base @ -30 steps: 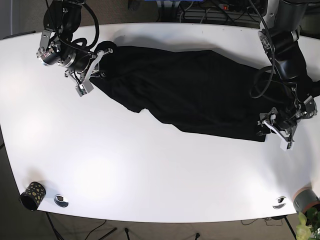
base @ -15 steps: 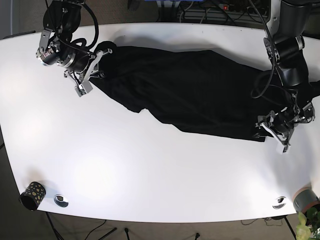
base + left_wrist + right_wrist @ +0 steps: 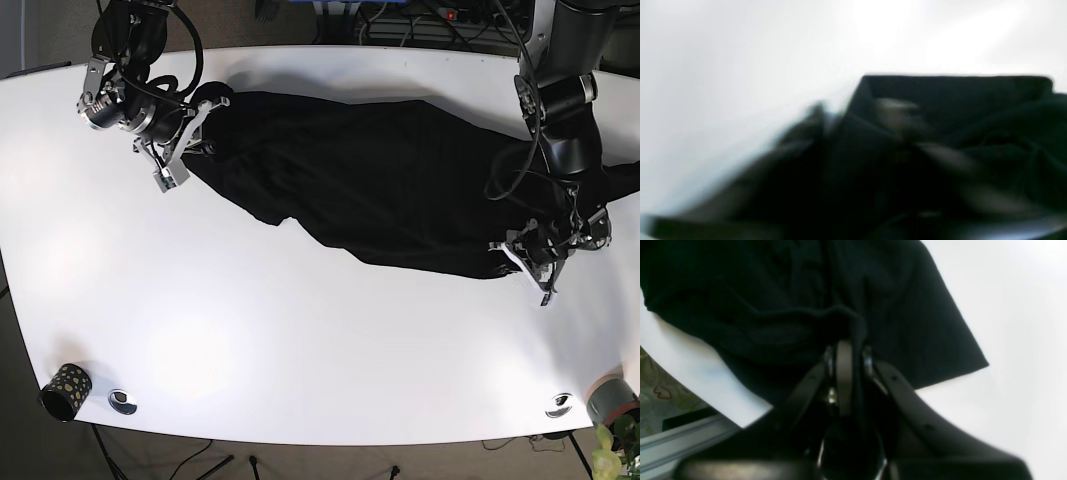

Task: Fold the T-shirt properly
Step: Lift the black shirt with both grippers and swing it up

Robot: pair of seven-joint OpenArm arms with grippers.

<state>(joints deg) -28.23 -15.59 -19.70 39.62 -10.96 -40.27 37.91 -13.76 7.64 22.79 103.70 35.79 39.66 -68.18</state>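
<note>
A black T-shirt point(image 3: 380, 180) lies crumpled across the back of the white table point(image 3: 300, 330). My right gripper point(image 3: 203, 138), on the left of the base view, is shut on a fold at the shirt's left end; the right wrist view shows its fingers point(image 3: 844, 360) pinching black cloth point(image 3: 773, 306). My left gripper point(image 3: 522, 254), on the right of the base view, sits at the shirt's lower right hem and is closing on it. The left wrist view is blurred and shows only dark cloth point(image 3: 957, 100) against the table.
A dotted black cup point(image 3: 65, 388) stands at the front left corner, with a small silver disc point(image 3: 122, 401) beside it. Another silver disc point(image 3: 560, 404) and a grey pot point(image 3: 612, 398) are at the front right. Cables hang behind the table's far edge.
My left gripper has moved left and slightly back along the table, and is closing on the shirt's lower right hem. My right gripper has barely moved.
</note>
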